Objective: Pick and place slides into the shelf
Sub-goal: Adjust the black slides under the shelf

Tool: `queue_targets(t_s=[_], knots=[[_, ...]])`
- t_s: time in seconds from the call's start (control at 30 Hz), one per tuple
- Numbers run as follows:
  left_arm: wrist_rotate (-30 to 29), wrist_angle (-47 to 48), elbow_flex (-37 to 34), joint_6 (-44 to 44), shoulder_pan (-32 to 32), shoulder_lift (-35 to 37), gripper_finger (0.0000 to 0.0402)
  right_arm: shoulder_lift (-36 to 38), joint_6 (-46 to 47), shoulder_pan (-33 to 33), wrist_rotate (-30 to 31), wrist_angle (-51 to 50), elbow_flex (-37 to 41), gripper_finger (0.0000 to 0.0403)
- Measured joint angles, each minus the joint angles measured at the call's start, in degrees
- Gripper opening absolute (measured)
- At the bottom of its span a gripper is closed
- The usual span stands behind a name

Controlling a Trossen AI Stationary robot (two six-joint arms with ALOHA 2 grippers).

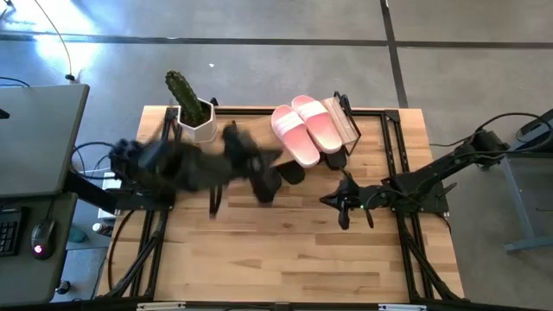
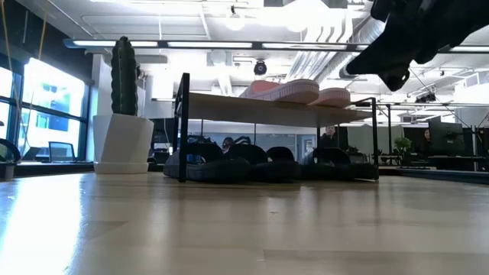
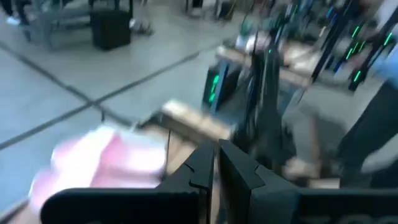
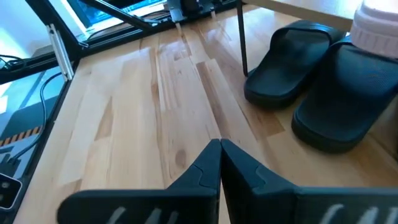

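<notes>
Right tool pressed together | left tool pressed together | pink slides atop shelf

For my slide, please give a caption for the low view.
Pink slides on the shelf, black slides beneath.

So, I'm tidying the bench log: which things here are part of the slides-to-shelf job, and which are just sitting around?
Part of the job:
- pink slides on top of the shelf
- black slides under it
- left gripper, shut, empty
- right gripper, shut, empty

Just sitting there:
- potted cactus
</notes>
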State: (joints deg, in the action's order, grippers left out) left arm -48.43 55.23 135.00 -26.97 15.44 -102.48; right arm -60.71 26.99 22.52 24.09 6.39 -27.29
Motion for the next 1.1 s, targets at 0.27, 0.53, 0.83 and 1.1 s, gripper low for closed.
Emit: queue_targets(t_s=[0.27, 0.53, 0.83, 1.1], knots=[[23.3, -10.0, 0.0, 5.8, -22.4, 2.6, 0.0012, 2.0, 0.0, -0.2, 0.3, -3.3, 0.0, 0.0000], [44.1, -10.4, 0.0, 5.9, -44.2, -2.0, 0.0012, 2.0, -0.1, -6.8, 0.6, -4.0, 0.0, 0.0000], [60.2, -8.3, -0.1, 10.1, -55.3, -9.5, 0.0012, 2.3, -0.1, -14.8, 8.3, -11.6, 0.0, 0.0000], [62.5, -6.4, -0.1, 17.5, -56.0, -10.9, 0.0012, 1.8, -2.1, -15.1, 12.4, -26.4, 0.0, 0.0000]])
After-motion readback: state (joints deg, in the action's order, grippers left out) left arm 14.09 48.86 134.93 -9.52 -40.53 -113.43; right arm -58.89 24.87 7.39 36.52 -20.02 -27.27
